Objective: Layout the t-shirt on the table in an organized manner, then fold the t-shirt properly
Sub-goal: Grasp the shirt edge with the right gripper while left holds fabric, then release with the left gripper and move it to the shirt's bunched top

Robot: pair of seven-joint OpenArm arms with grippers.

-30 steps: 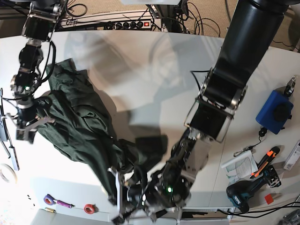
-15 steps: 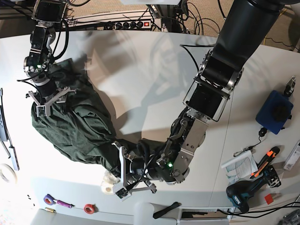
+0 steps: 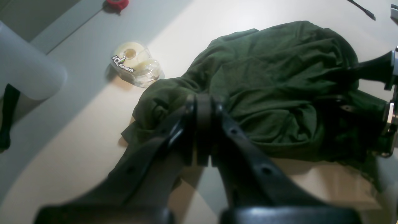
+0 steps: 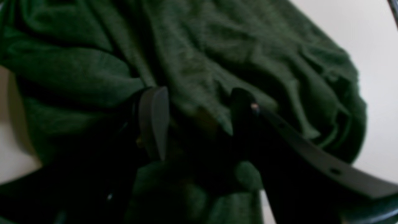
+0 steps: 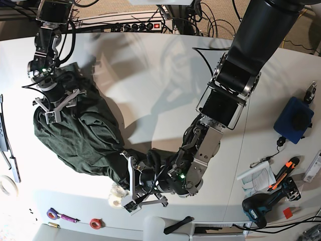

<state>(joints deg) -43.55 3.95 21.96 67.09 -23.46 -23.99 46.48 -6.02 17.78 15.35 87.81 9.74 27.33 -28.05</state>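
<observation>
Dark green t-shirt (image 5: 80, 135) bunched on the white surface (image 5: 160, 75), both my tools on it.

T-shirt lies crumpled in a heap toward my right side of the surface, creased all over, not spread flat. My left tool (image 3: 202, 105) is clenched on a fold at the heap's near edge; fabric gathers right at the tips. My right tool (image 4: 199, 121) is released, fingers (image 4: 154, 118) standing apart, pushed down into the cloth at the far end of the heap with wrinkled fabric between and around them; not clamped on anything. Clear tape dispenser (image 3: 136, 63) sits just beside the t-shirt edge near my left tool, not touching it. Red tape roll (image 5: 95, 223) lies near the surface's front edge, well apart from the cloth.
</observation>
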